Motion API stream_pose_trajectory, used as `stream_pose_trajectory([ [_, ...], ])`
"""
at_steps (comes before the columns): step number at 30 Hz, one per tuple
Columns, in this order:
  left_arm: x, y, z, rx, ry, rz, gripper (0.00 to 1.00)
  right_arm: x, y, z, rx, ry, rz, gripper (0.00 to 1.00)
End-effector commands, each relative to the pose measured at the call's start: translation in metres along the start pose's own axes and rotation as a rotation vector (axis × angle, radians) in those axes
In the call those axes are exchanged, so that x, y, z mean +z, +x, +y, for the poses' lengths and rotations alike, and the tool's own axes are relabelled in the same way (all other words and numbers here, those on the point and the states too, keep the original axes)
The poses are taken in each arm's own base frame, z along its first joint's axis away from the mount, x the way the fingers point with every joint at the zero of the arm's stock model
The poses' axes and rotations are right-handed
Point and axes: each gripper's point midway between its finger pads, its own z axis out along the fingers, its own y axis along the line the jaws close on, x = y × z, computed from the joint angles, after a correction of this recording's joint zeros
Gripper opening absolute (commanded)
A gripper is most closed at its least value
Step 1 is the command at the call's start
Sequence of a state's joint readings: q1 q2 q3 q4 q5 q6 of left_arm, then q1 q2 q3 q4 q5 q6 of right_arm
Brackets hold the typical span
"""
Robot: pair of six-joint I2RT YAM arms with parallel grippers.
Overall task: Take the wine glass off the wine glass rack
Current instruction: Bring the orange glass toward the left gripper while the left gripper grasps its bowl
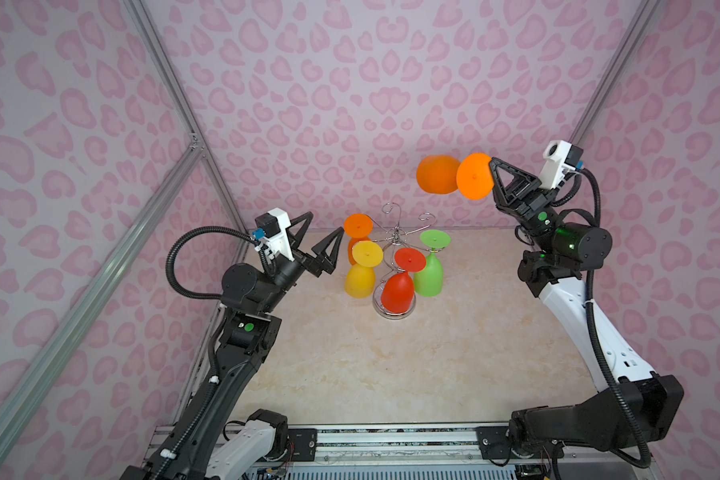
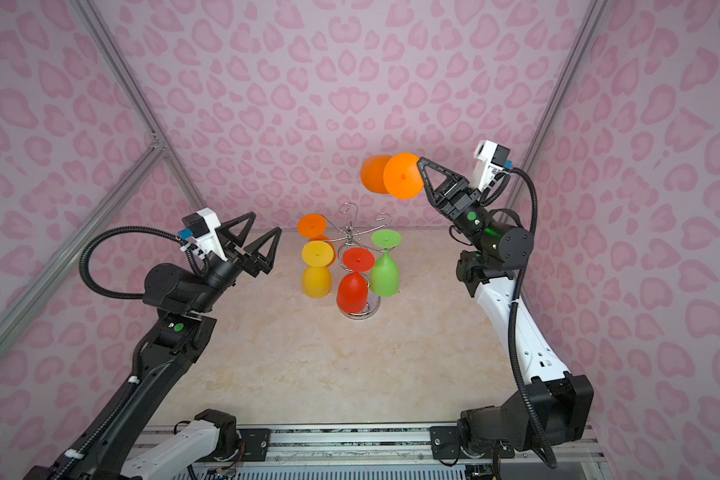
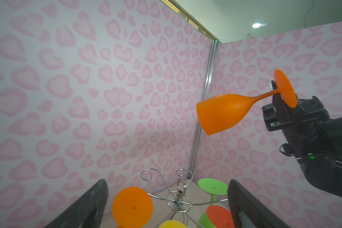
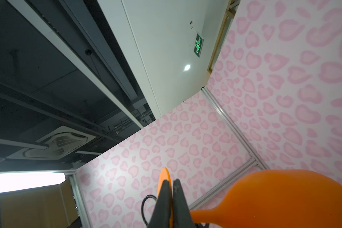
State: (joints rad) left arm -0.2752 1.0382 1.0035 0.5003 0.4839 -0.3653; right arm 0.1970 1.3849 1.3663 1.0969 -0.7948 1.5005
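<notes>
Right gripper (image 1: 492,166) is up high, fingers pinched together on the round foot of the orange wine glass (image 1: 437,174). The right wrist view shows the thin orange foot squeezed between the two black fingers (image 4: 167,197). The glass lies nearly on its side in the air, foot at the gripper and bowl pointing toward the middle of the scene. You can see that in both top views, and the left wrist view catches the whole glass (image 3: 223,114) from the side. It's off the rack (image 1: 395,237), hanging above it and to the right, touching none of the wire.

Over to the left gripper (image 1: 325,226): jaws wide apart, nothing between them, hovering just left of the rack at about hook height.

On the rack, four glasses hang upside down by their feet: a second orange glass (image 1: 358,226) at the back left, a yellow glass (image 1: 360,282) in front of it, a red glass (image 1: 398,293) at the front over the round base, and a green glass (image 1: 429,278) on the right. The rack stands toward the back of the pale marbled table (image 1: 391,374), near the pink patterned wall (image 1: 350,104).
</notes>
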Motion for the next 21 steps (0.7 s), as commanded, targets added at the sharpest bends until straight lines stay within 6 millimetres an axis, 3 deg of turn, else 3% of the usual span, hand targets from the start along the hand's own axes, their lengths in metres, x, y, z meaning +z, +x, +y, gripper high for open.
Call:
stream_pose_trajectory([
  [1,0.015,-0.013,-0.047,-0.059,0.331,0.001,0.92,0.011,0.027,0.028,0.02,-0.111,0.071,0.0],
  [8,0.036,-0.01,-0.053,-0.178,0.559,0.0,0.87,0.016,0.048,0.031,0.091,-0.183,0.092,0.0],
  [21,0.051,-0.004,-0.054,-0.275,0.681,0.043,0.83,0.02,0.061,0.011,0.222,-0.263,0.069,0.0],
])
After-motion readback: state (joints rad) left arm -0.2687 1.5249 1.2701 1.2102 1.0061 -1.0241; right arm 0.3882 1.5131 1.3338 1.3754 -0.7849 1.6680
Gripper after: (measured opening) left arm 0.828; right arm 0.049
